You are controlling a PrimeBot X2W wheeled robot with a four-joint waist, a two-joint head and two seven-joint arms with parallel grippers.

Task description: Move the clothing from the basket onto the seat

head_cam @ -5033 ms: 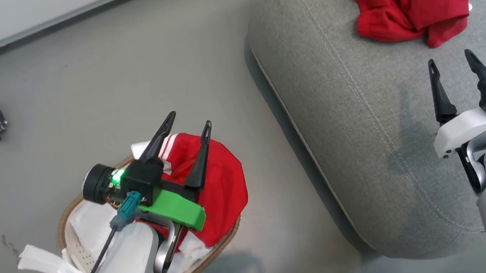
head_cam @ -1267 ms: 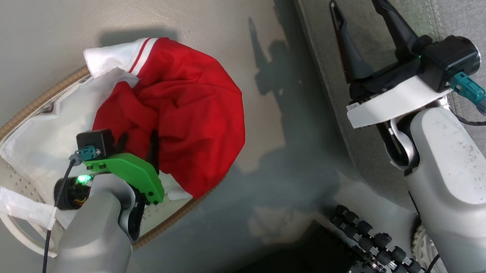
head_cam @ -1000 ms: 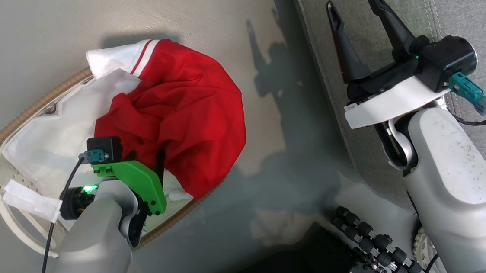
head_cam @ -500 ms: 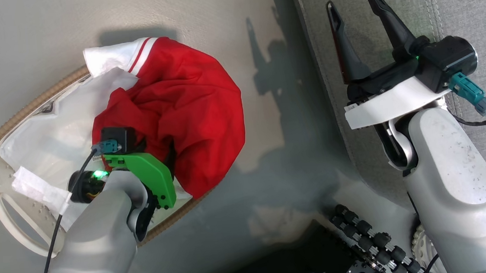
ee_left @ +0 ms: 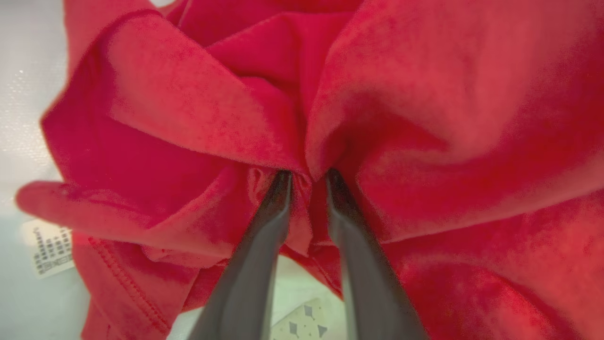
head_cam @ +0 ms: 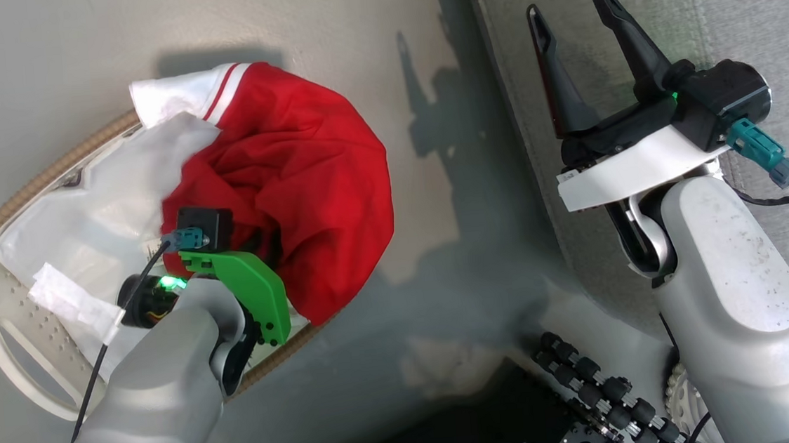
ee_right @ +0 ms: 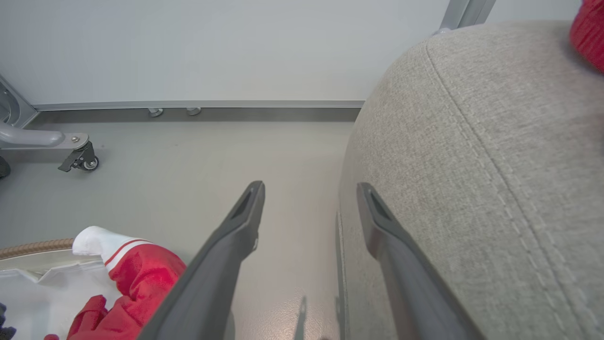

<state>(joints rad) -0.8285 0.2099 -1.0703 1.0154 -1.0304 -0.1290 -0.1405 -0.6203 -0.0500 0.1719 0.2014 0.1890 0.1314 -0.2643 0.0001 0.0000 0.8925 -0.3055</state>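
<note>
L fingers (ee_left: 289,189) are nearly closed, w/ a thick fold of the red clothing (ee_left: 424,94) between the tips. Cloth bunches up around both tips, but I don't have a firm bite on it yet. A white care label (ee_left: 47,250) shows at the left of my L wrist view, lying on the pale liner. From the head view, the green wrist bracket (head_cam: 252,289) sits over the near edge of the clothing (head_cam: 314,185), and the fingers are buried in the folds.

The clothing is piled in the right part of the basket (head_cam: 33,186). Its bulk drapes over the right rim, and a white cuff w/ red stripes hangs over the far rim. The white liner (head_cam: 104,202) covers the left part of the basket. The basket stands on the grey floor (head_cam: 140,30), just left of the seat (head_cam: 736,4), w/ a strip of floor between them.

R fingers (head_cam: 544,41) are spread wide and hold nothing. They hang above the seat's (ee_right: 495,141) left edge, tips pointing away from me. R wrist view also catches the basket rim (ee_right: 33,246) and the clothing (ee_right: 137,278) at lower left. There's another red piece (ee_right: 587,19) on the seat, at the top right corner.
</note>
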